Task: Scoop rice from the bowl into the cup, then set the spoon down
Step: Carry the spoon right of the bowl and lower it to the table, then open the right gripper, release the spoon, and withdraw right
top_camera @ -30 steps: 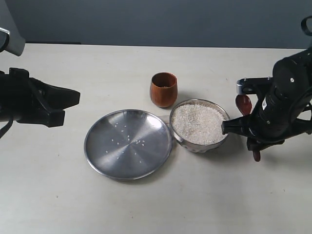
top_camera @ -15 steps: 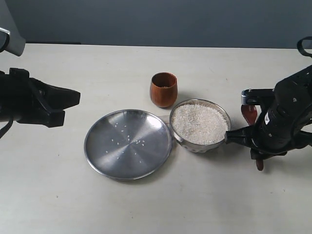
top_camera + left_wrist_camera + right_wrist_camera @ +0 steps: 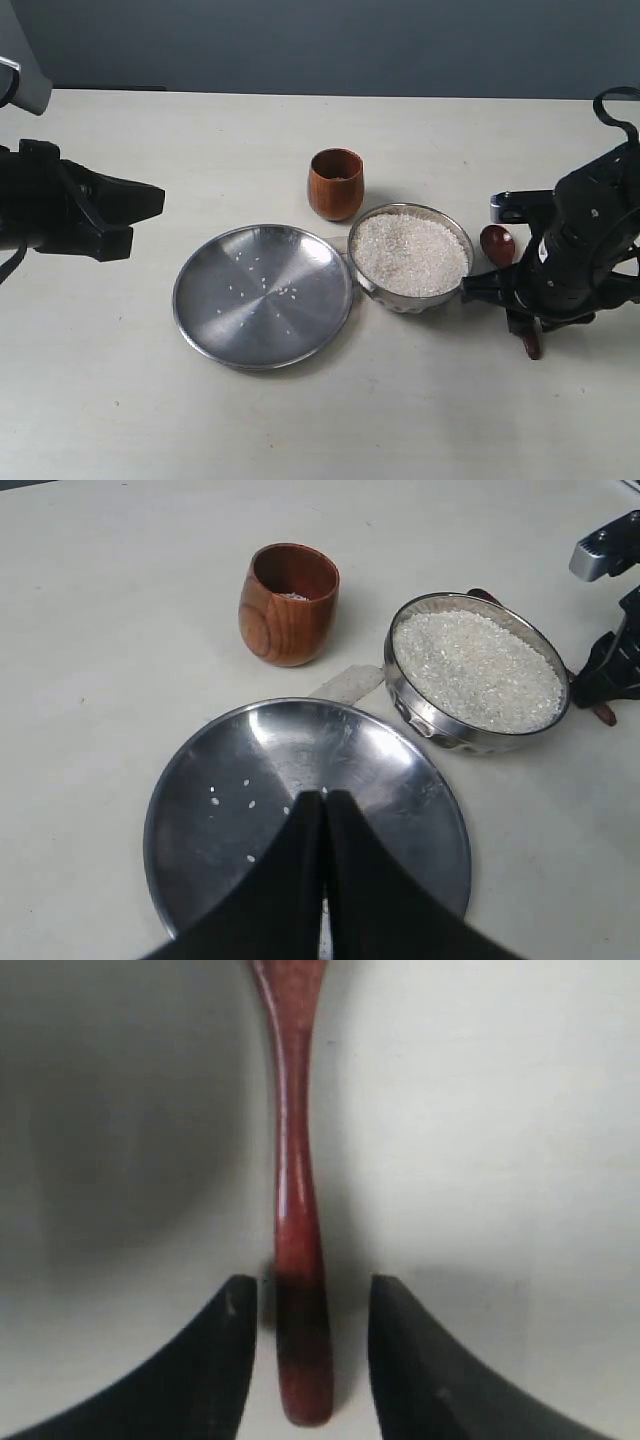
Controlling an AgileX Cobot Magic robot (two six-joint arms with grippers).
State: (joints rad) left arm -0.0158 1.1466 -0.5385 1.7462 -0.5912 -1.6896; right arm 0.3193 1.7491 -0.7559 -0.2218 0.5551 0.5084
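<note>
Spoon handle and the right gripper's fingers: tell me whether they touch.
Apart. In the right wrist view the spoon lies between the right gripper's open fingers, with table showing on each side of its handle.

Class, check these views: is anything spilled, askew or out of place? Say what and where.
A few loose rice grains lie scattered on the flat steel plate, outside the bowl and the cup. Nothing else stands out.
</note>
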